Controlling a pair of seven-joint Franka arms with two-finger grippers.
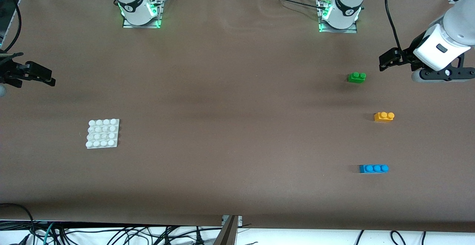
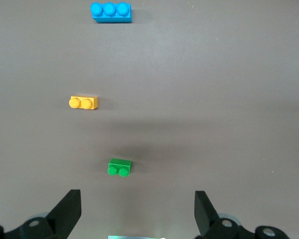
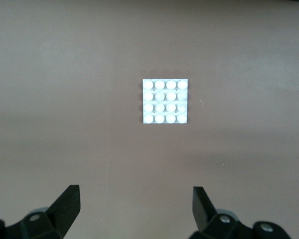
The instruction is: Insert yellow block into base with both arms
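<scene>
base [image 1: 103,133] at my right arm's end | three bricks at my left arm's end: two-stud brick [image 1: 356,77] farthest, block [image 1: 384,116] between, three-stud brick [image 1: 373,168] nearest camera

Table [image 1: 222,89]: matt brown sheet, looks like paper or thin cloth, w/ faint ripples near the arms' bases. Yellow block [image 1: 384,117], green brick [image 1: 356,77], blue brick [image 1: 373,168]: smooth moulded plastic, slight sheen. Base [image 1: 103,133]: white plastic, glossy studs catching light. Arms: smooth white plastic shells; left gripper [image 2: 137,214] & right gripper [image 3: 136,211] fingers matt black.
</scene>
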